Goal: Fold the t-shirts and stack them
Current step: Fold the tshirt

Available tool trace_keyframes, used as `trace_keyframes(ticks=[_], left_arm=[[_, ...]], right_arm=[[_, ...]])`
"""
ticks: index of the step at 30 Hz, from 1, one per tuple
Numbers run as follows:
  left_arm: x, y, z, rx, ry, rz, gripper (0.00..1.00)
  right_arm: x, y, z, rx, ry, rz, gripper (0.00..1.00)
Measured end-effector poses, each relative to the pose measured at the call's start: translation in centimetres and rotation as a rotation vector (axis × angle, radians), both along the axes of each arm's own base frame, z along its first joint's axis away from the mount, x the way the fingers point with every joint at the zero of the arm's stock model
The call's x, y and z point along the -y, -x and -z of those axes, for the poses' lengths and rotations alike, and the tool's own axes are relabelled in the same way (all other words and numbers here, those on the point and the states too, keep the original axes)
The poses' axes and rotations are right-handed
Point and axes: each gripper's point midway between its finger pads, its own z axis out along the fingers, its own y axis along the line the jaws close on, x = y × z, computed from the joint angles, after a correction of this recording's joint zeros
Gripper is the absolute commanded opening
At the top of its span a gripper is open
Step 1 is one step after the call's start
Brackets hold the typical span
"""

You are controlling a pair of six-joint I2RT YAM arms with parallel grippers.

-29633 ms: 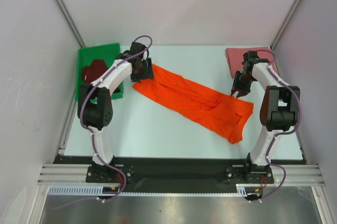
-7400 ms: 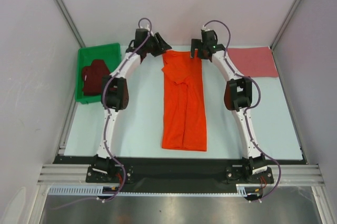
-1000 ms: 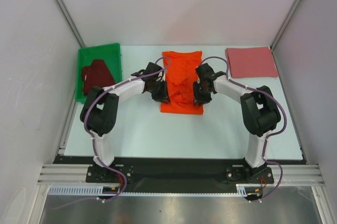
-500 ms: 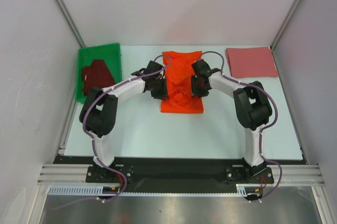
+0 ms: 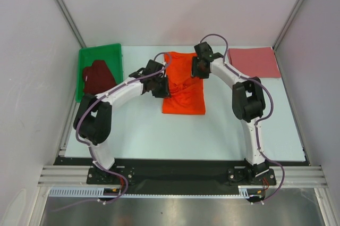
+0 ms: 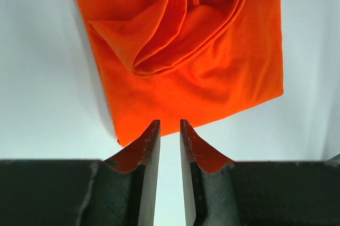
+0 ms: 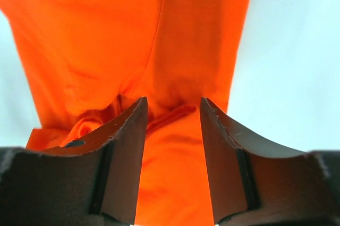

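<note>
1. Maroon t-shirt (image 5: 98,77) lies crumpled in the green bin (image 5: 87,58), far left.
2. Left fingers (image 6: 147,143): a narrow slit apart, empty, at the orange t-shirt's (image 5: 183,98) edge.
3. Orange t-shirt, folded at mid bench (image 5: 138,125): light, limp, probably slumps; pinch doubled edges.
4. Right fingers (image 7: 130,125): half apart, empty, above it.
5. Pink t-shirt (image 5: 254,62) lies folded, far right.

orange t-shirt (image 5: 185,98) halved, right fingers (image 7: 125,151) apparently released

place: robotics lab test cell | enclosure: plain white panels (image 5: 175,8) left, far, right | near edge: aluminium extrusion rail (image 5: 64,175), left arm base (image 5: 103,174) and right arm base (image 5: 254,174) bolted to a black plate (image 5: 180,178) | surface: pale tabletop (image 5: 159,135)
</note>
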Motion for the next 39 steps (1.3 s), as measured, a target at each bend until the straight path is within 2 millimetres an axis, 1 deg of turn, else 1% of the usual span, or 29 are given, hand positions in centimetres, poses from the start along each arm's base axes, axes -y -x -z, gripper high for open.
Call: trace_keyframes(ticks=[2, 4, 5, 8, 11, 13, 15, 18, 21, 23, 28, 31, 32, 36, 39], left_arm=[[0.5, 0.1, 0.9, -0.023, 0.003, 0.015, 0.25], [1.0, 0.1, 1.9, -0.049, 0.002, 0.027, 0.24], [1.3, 0.1, 2.3, -0.059, 0.004, 0.033, 0.23], [1.6, 0.1, 3.0, -0.074, 0.002, 0.040, 0.24], [1.7, 0.0, 3.0, -0.069, 0.006, 0.041, 0.23], [1.9, -0.3, 3.2, -0.067, 0.007, 0.041, 0.23], [2.1, -0.7, 3.6, -0.069, 0.005, 0.041, 0.23], [2.4, -1.1, 4.4, -0.081, -0.002, 0.041, 0.23], [2.6, -1.6, 5.2, -0.091, -0.009, 0.039, 0.23], [2.6, -2.1, 5.4, -0.090, -0.009, 0.034, 0.23], [2.4, -4.1, 5.7, -0.076, -0.005, 0.011, 0.23], [1.9, -6.2, 5.8, -0.054, 0.003, -0.019, 0.23], [1.6, -6.9, 5.9, -0.050, 0.005, -0.031, 0.24], [0.1, -9.8, 6.4, -0.028, 0.019, -0.081, 0.24], [-0.5, -11.9, 7.1, -0.020, 0.025, -0.107, 0.24]], right_arm=[[0.2, 0.4, -0.8, -0.003, 0.000, -0.004, 0.50], [0.1, 1.2, -1.7, -0.007, -0.005, -0.017, 0.51], [0.1, 2.0, -2.0, -0.010, -0.006, -0.027, 0.51], [0.2, 5.1, -2.8, -0.037, -0.002, -0.058, 0.50], [-0.7, 7.4, -3.2, -0.051, -0.012, -0.097, 0.47], [-1.2, 8.6, -2.8, -0.063, -0.021, -0.120, 0.45], [-1.8, 9.4, -2.0, -0.083, -0.027, -0.139, 0.44], [-1.8, 10.1, -0.6, -0.112, -0.029, -0.148, 0.43], [-1.7, 9.7, 0.3, -0.107, -0.034, -0.143, 0.41], [-1.9, 8.8, 0.8, -0.089, -0.045, -0.140, 0.41], [-1.9, 7.2, 2.8, -0.081, -0.063, -0.126, 0.41], [-1.7, 6.1, 4.0, -0.083, -0.071, -0.113, 0.40], [-1.7, 5.8, 4.0, -0.086, -0.085, -0.111, 0.41], [-1.3, 3.6, 3.8, -0.052, -0.119, -0.090, 0.41], [-0.9, 2.0, 3.6, -0.039, -0.151, -0.078, 0.42]])
